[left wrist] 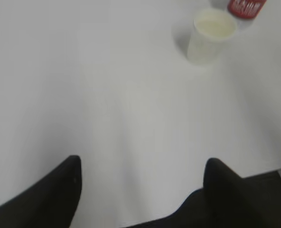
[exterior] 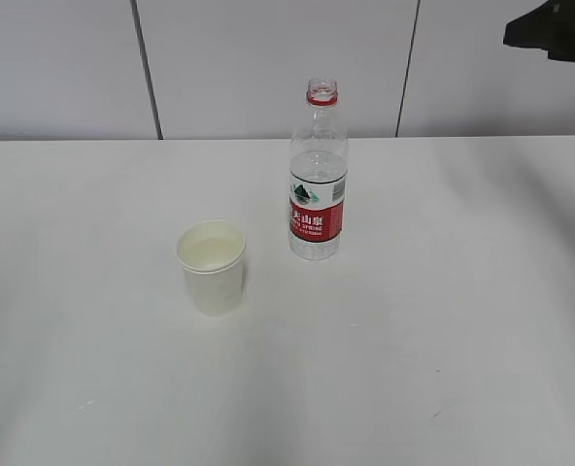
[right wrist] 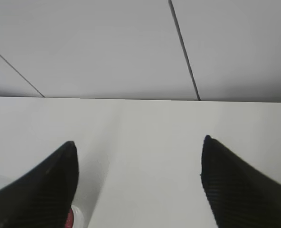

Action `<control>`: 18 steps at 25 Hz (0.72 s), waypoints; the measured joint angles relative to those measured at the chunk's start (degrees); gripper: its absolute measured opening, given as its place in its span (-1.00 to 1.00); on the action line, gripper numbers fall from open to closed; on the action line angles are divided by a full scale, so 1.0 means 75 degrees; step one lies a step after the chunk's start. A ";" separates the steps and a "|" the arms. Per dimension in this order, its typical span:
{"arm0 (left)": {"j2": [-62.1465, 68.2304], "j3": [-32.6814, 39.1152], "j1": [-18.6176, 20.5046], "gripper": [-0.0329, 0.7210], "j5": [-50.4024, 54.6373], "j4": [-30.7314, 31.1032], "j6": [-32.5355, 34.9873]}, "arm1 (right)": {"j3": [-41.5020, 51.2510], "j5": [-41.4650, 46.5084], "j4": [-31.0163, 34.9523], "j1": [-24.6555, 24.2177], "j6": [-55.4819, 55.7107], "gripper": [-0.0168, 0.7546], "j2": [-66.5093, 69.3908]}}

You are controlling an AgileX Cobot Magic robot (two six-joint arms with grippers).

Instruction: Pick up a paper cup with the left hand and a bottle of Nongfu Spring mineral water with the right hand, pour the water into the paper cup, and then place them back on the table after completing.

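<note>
Evidently both the left hand and right hand stand with jaws apart, empty. Thin paper cup would crush easily; grip mid-wall, and the bottle at its label.

Even, bright light falls on my desk. The paper cup casts only a faint shadow just beside itself. My left wrist view is soft and blurred; beyond the cup, the bottle glints slightly.

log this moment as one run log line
left gripper: open, empty | right gripper: open, empty | white paper cup: upright on white table | uncapped clear plastic red-label water bottle: upright beside cup
</note>
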 joint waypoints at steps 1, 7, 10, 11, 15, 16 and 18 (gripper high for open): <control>-0.0007 0.0000 0.0000 0.39 0.0163 0.0148 0.0009 | 0.0000 -0.0063 0.0000 0.0000 -0.0005 0.58 -0.0055; -0.0090 0.0082 0.0000 0.39 0.0217 0.0420 0.0017 | 0.0485 -0.0162 0.0000 0.0000 -0.0265 0.58 -0.0663; -0.0090 0.0091 0.0000 0.39 0.0217 0.0248 0.0010 | 0.1046 -0.0020 0.0000 0.0000 -0.0410 0.58 -0.1073; -0.0090 0.0091 0.0000 0.39 0.0215 0.0143 0.0010 | 0.1261 0.0063 0.0000 0.0000 -0.0479 0.58 -0.1229; -0.0090 0.0091 0.0000 0.39 0.0208 -0.0018 0.0010 | 0.2086 0.0680 0.0000 0.0000 -0.0685 0.58 -0.2049; -0.0090 0.0091 0.0000 0.39 0.0208 -0.0018 0.0010 | 0.2308 0.0825 0.0000 0.0000 -0.0706 0.58 -0.2305; -0.0090 0.0091 0.0000 0.39 0.0208 -0.0025 0.0010 | 0.2706 0.0975 0.0000 0.0000 -0.0718 0.58 -0.2764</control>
